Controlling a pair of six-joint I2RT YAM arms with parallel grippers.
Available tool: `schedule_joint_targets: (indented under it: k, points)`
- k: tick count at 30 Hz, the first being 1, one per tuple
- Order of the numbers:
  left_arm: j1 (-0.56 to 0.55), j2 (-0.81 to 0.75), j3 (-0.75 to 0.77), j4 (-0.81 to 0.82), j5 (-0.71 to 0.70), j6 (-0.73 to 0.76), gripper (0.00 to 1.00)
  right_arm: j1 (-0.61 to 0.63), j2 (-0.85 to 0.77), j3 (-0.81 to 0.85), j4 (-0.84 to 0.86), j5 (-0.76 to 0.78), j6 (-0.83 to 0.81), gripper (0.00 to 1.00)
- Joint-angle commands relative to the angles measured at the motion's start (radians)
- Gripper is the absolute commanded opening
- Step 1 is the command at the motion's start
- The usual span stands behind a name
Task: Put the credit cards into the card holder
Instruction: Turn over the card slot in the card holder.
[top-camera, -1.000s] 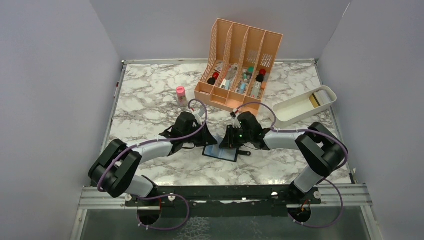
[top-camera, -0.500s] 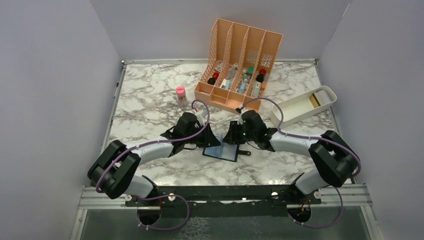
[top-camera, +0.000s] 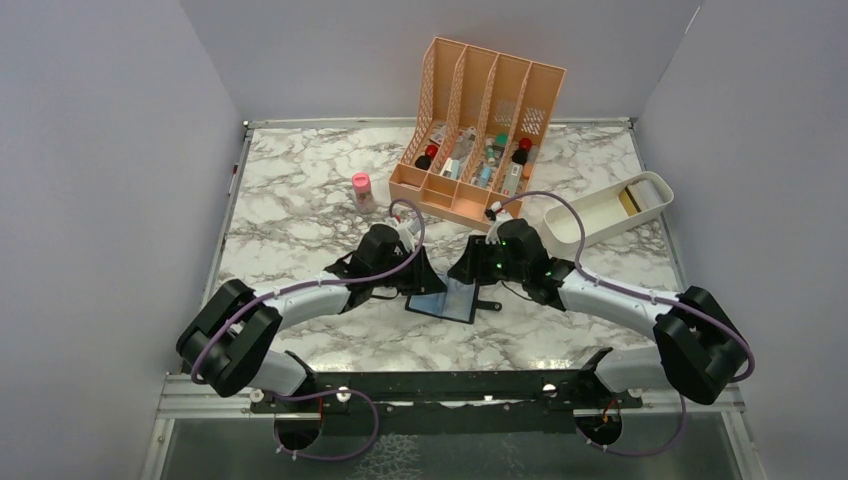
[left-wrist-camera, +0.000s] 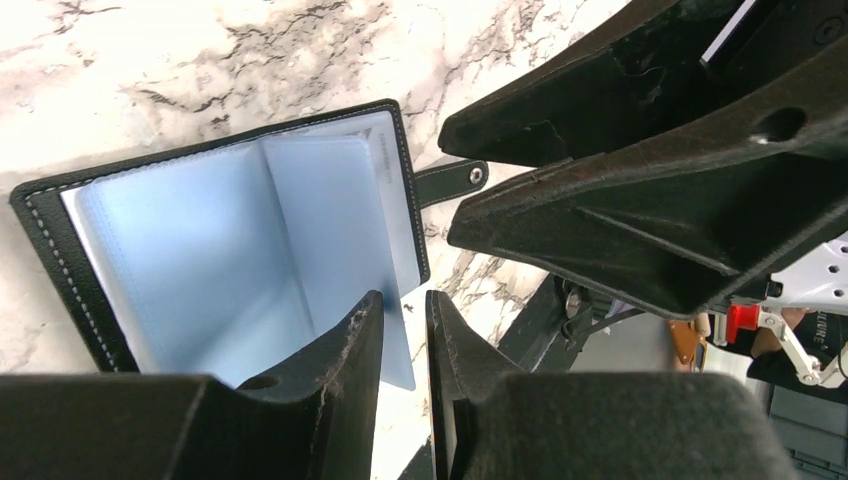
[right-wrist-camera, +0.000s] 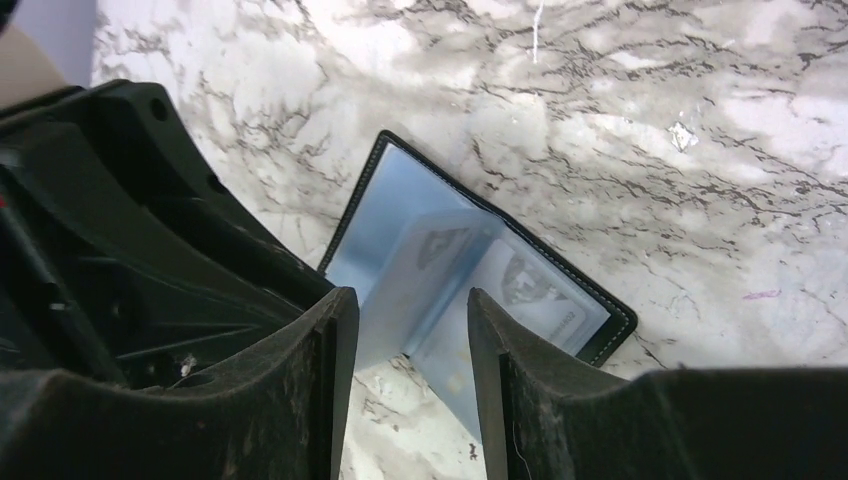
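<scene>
Open black card holder (top-camera: 445, 300), flat

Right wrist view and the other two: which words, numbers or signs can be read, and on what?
None is readable.
On the card in the holder: crest and small print, too blurred.
On the bottles in the organiser: labels too small.

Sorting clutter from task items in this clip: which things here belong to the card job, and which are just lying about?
Job:
- card holder, lying open
- credit cards, in the white tray

Lying about:
- orange file organiser, holding small bottles
- pink-capped bottle, standing beside it
</scene>
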Motion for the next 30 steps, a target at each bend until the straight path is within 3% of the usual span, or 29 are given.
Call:
schedule_joint_targets:
  k: [1, 7, 17, 30]
  points:
    - [-0.017, 0.012, 0.04, 0.019, -0.001, 0.012, 0.25, 0.007, -0.031, -0.024, 0.04, -0.018, 0.057, 0.5]
    - [-0.026, 0.016, 0.04, 0.015, -0.008, 0.014, 0.25, 0.007, 0.016, -0.005, 0.047, -0.031, 0.058, 0.48]
    - [-0.029, 0.006, 0.042, -0.011, -0.026, 0.029, 0.25, 0.007, 0.082, -0.014, 0.081, -0.045, 0.048, 0.35]
    - [-0.029, -0.038, 0.067, -0.152, -0.156, 0.084, 0.25, 0.007, 0.083, -0.023, 0.014, 0.019, 0.018, 0.35]
